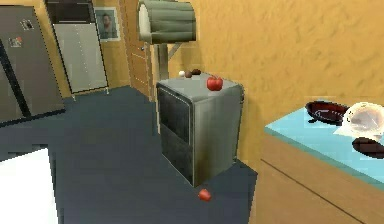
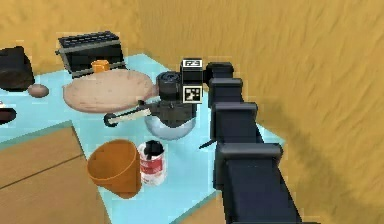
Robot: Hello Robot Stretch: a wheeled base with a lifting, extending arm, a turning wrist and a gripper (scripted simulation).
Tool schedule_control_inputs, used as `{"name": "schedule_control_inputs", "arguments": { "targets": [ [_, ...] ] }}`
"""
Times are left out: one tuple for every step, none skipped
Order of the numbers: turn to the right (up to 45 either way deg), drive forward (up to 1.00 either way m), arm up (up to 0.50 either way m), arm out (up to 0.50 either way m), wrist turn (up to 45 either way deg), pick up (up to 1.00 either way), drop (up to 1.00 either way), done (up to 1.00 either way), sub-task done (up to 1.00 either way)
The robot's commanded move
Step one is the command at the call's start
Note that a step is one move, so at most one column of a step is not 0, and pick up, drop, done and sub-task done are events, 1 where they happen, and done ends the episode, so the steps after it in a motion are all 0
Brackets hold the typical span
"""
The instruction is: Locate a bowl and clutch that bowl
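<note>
In the arm side view my arm (image 2: pixel 238 140) reaches out over a light blue countertop (image 2: pixel 40 135). The gripper (image 2: pixel 112 119) sits left of the two white marker squares, and its thin fingers (image 2: pixel 130 113) point left across the edge of a round wooden board (image 2: pixel 100 92). A shiny grey bowl-like vessel (image 2: pixel 170 128) stands on the counter right under the gripper's body, so I cannot tell whether the gripper holds anything. A brown-orange bowl or pot (image 2: pixel 114 168) stands nearer. In the forward view a dark bowl (image 1: pixel 325 110) rests on the counter (image 1: pixel 300 135) at the right.
On the counter stand a toaster (image 2: pixel 90 52), a dark pot (image 2: pixel 12 68), a small brown lump (image 2: pixel 38 90) and a white-and-red can (image 2: pixel 152 166). Ahead, a grey cabinet (image 1: pixel 200 130) carries a red apple (image 1: pixel 214 84). Another red ball (image 1: pixel 204 195) lies on the dark floor, and a fridge (image 1: pixel 25 70) is at the left.
</note>
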Motion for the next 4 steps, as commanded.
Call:
{"name": "schedule_control_inputs", "arguments": {
  "targets": [
    [0.0, 0.0, 0.0, 0.0, 36.0, 0.0, 0.0, 0.0, 0.0],
    [0.0, 0.0, -0.12, 0.0, 0.0, 0.0, 0.0, 0.0, 0.0],
    [0.0, 0.0, 0.0, 0.0, 0.0, 1.0, 0.0, 0.0, 0.0],
    [0.0, 0.0, 0.1, 0.0, 0.0, 0.0, 0.0, 0.0, 0.0]
  ]
}}
